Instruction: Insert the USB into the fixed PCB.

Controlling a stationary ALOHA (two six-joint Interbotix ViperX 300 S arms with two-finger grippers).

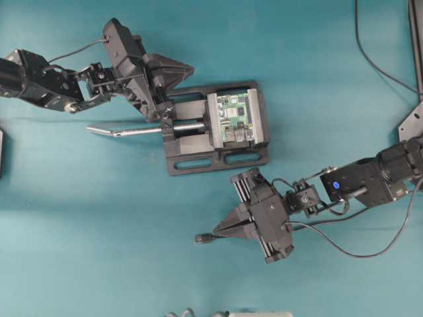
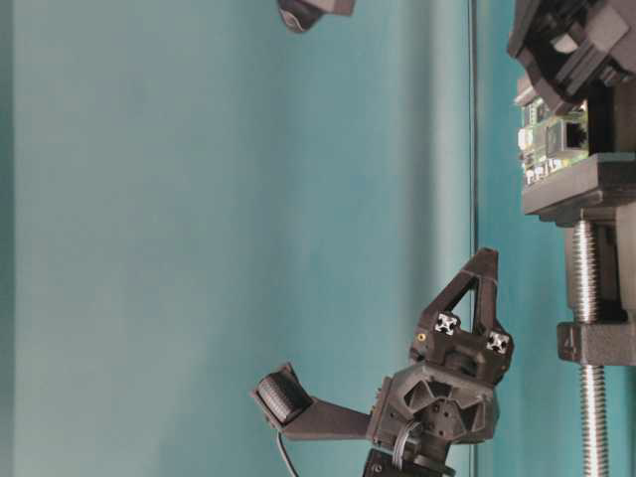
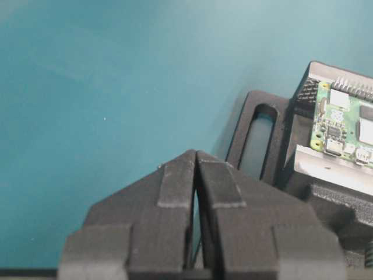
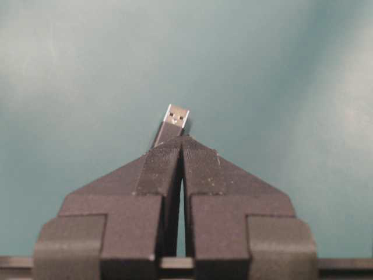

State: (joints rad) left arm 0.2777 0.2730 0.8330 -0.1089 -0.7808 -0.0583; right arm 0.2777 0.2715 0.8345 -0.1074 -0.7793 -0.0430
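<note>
Teal table surface [image 1: 79, 218] throughout, seen from four angles. Black vise [image 1: 255, 91] sits just above centre in the overhead view, its silver screw rod [image 1: 129, 131] running out to the left. Fixed PCB [image 1: 236, 117], green with silver ports, is clamped in the vise toward its right end; table-level view shows the board edge [image 2: 552, 134] standing proud above the vise jaw. Left gripper [image 1: 190, 68] lies at the upper left corner of the vise, tip pointing right; whether it touches the vise frame cannot be told. Its jaws are pressed together, nothing between them: left wrist view shows the two pads [image 3: 178, 181] meeting at the tip, with the vise frame slot and a corner of the board [image 3: 344, 125] off to the right. Right gripper [image 1: 217, 230] lies below the vise, well apart from the board, tip pointing left. Its jaws are closed to a thin slit, holding nothing. USB [image 1: 203, 238] lies on the table just beyond that tip, to its left in the overhead view, its thin black cable trailing back toward the gripper. Right wrist view has the plug [image 4: 173, 121] poking out from behind the closed fingertips [image 4: 163, 166], silver end facing away from the gripper.
</note>
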